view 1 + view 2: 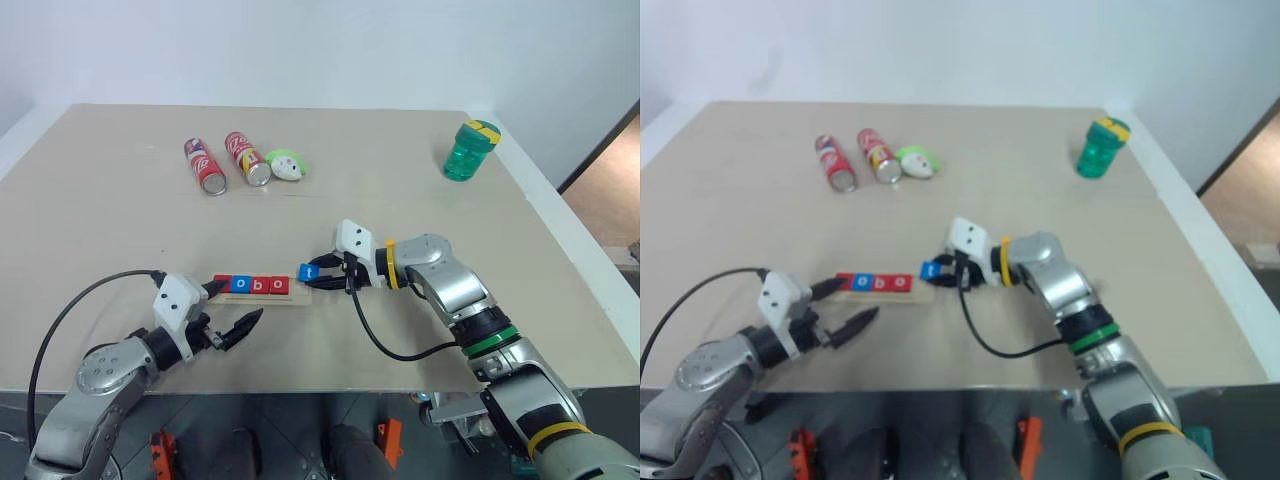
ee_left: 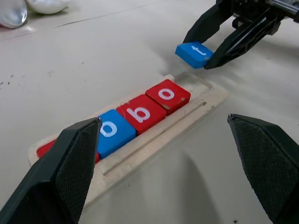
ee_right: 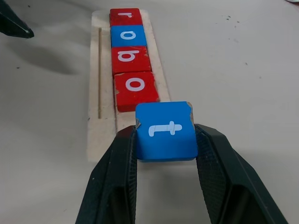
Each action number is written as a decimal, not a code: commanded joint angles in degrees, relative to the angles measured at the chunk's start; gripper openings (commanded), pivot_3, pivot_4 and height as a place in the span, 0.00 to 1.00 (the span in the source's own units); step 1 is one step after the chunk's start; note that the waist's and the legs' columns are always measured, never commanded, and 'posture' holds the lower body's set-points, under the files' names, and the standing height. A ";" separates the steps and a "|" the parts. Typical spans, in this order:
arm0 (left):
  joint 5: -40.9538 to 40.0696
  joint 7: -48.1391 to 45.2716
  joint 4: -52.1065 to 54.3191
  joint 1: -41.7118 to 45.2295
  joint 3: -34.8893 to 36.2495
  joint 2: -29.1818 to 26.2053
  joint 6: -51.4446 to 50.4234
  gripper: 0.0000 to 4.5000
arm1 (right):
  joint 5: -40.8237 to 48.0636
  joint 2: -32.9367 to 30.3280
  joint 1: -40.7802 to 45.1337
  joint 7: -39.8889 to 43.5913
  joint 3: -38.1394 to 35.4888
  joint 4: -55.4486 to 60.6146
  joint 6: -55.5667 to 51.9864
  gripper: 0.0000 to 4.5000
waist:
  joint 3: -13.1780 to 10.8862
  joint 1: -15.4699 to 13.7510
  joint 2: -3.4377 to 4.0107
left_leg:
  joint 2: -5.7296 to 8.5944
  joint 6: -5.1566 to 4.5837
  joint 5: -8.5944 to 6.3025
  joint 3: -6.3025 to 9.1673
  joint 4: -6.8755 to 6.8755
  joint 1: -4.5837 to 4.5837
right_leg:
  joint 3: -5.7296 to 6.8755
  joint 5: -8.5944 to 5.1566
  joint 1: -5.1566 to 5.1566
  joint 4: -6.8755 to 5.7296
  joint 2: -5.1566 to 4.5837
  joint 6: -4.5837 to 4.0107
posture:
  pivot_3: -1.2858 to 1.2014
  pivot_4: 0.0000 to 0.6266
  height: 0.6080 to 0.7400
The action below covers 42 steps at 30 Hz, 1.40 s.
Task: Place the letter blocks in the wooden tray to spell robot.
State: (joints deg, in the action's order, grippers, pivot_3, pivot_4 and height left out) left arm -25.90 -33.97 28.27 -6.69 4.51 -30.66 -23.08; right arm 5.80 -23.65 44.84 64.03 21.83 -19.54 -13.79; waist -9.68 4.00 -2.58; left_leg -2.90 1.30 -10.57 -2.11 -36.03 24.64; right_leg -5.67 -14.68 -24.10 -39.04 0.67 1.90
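The right hand [image 3: 164,154] pinches the blue t block [image 3: 166,130] between its two black fingers [image 3: 114,182], one pad against each side edge, letter face up. In the left wrist view the block hangs clear of the counter [image 1: 400,200], just beyond the open end of the wooden tray [image 2: 205,100] and a little above it, not yet over the empty slot.

The tray lies near the counter's front edge, between the two hands. Four blocks sit in it side by side, touching: a red r [image 3: 125,16], a blue o [image 3: 128,36], a red b [image 3: 130,58] and a red o [image 3: 136,88]. The last place, next to the red o, is bare wood — the held t block is just beside that end, in line with the row.

The left hand [image 1: 232,328] hovers in front of the tray's r end, its fingers [image 2: 70,168] spread wide and holding nothing, pointing toward the tray without touching it.

At the far side of the counter, well apart from the tray, lie two red cans [image 1: 205,165], a white-and-green object [image 1: 288,165] beside them, and — off to the right — a green bottle [image 1: 470,150] standing upright.
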 commanded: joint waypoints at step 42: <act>0.74 -0.37 2.28 -1.32 1.23 -0.21 0.34 1.00 | -1.36 7.08 4.22 0.98 -3.74 -4.51 0.65 1.00 | 0.00 0.14 0.01 | -0.36 0.01 0.02 -0.12 -0.17 -0.13 | 0.21 0.12 0.02 -0.03 0.14 -0.13 | 0.52 0.24 0.99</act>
State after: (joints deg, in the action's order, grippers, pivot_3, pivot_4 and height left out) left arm -24.88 -34.19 28.99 -8.10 4.50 -30.41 -23.08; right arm 2.63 -16.56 47.47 65.72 20.82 -26.64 -12.39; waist -9.68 4.14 -2.57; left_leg -3.26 1.31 -10.55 -2.24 -36.21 24.51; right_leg -5.46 -14.55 -24.08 -39.07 0.81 1.77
